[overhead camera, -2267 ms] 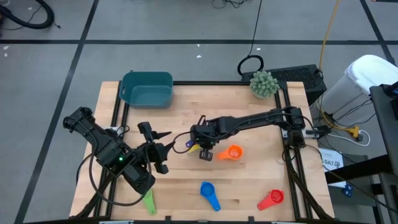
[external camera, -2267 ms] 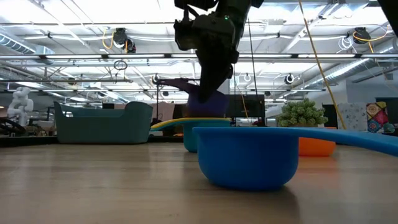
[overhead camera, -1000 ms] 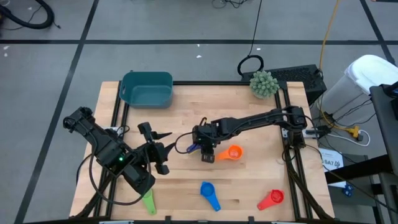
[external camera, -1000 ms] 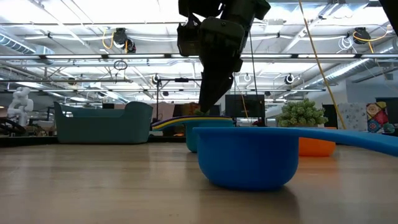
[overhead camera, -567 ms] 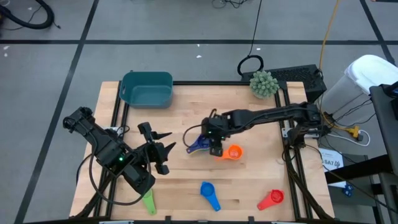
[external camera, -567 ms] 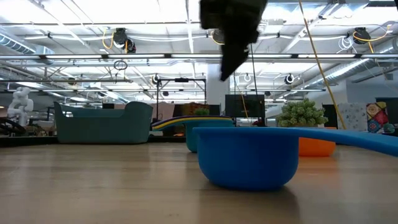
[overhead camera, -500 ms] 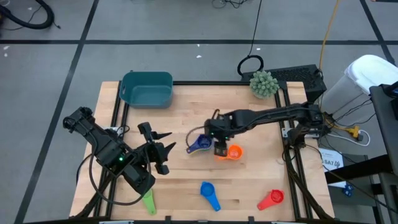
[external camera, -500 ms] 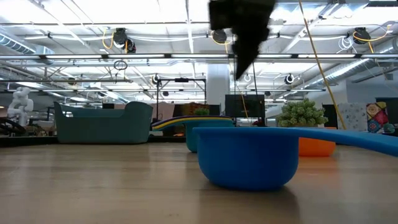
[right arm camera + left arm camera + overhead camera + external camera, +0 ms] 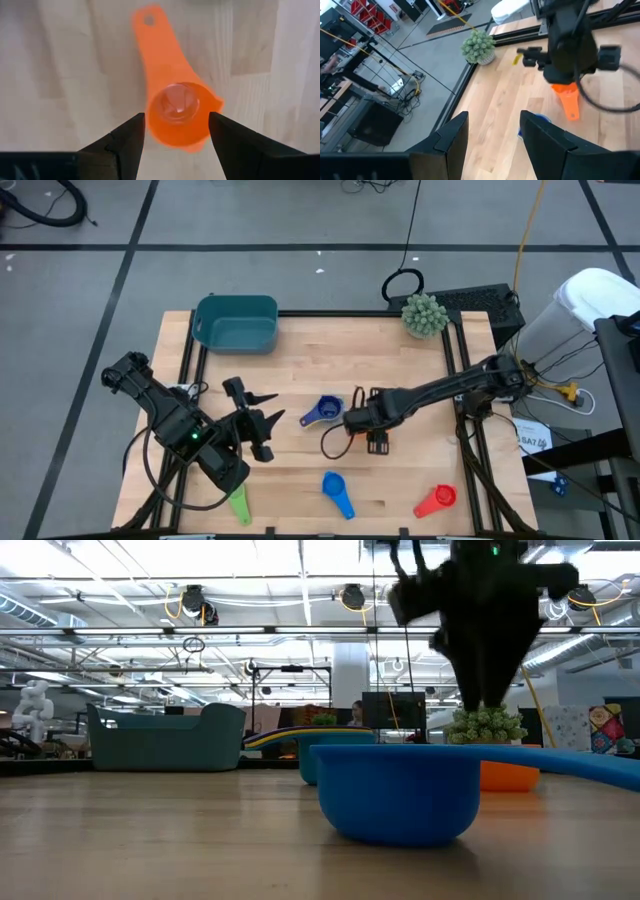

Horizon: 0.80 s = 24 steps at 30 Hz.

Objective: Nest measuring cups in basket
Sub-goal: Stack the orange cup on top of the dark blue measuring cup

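- So the right gripper [image 9: 376,442] isn't where it was a second ago. It was down over the stack of cups mid-table then; now it's moved toward the right and sits directly above the orange cup [image 9: 176,102].
- It's let go of the dark purple-blue cup [image 9: 322,411], which now lies on the wooden table [image 9: 300,360] just left of that arm, sitting in what looks like a light blue cup with a yellow handle poking out. From above I can't really separate that stack.
- Right gripper's fingers [image 9: 125,142] are spread apart, one on either side of the orange bowl, nothing between them but air. Not touching it as far as I can see.
- Left gripper [image 9: 262,423] hasn't budged, same spot at the left-centre, fingers partly spread and empty.
- The teal basket [image 9: 236,323] is at the far left corner, no cups in it.
- Blue cup [image 9: 336,490], red cup [image 9: 436,500] and green cup [image 9: 240,503] are along the near edge, unchanged.
- Overhead, the arm hides most of the orange cup; only the right wrist view shows it whole, handle pointing away.
- The low view is mostly the blue cup's bowl [image 9: 398,792] up close, with a slice of orange behind it.
- Left wrist view catches the spiky green plant [image 9: 478,47] at the far corner.
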### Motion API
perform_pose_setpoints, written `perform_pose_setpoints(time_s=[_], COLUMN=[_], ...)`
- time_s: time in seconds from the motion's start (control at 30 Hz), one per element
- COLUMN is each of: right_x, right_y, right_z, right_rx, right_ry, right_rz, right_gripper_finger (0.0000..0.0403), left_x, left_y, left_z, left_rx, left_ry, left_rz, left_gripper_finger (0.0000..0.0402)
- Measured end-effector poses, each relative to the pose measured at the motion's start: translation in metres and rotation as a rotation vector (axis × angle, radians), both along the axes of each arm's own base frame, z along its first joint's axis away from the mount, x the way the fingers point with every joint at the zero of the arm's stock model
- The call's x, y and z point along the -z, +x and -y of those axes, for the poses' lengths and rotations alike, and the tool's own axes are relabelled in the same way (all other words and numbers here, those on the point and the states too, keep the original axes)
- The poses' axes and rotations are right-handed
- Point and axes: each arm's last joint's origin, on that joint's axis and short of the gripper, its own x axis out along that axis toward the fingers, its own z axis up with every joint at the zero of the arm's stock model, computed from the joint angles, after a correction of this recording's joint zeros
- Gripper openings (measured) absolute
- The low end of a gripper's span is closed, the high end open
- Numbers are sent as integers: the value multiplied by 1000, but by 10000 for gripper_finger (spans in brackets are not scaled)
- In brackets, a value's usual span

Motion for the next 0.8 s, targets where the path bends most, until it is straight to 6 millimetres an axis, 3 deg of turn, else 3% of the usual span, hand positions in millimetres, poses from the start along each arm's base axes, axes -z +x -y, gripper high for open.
perform_pose_setpoints(time_s=[0.37, 0.8], right_x=[40, 43], right_y=[-21, -14], right_z=[1, 0], right_rx=[44, 32], right_ry=[46, 74], right_rz=[-99, -23], right_gripper_finger=[210, 210], left_x=[0, 0], left_y=[0, 1], left_z=[1, 1], left_rx=[12, 15], left_ry=[5, 7], left_rz=[-9, -11], left_gripper_finger=[182, 182])
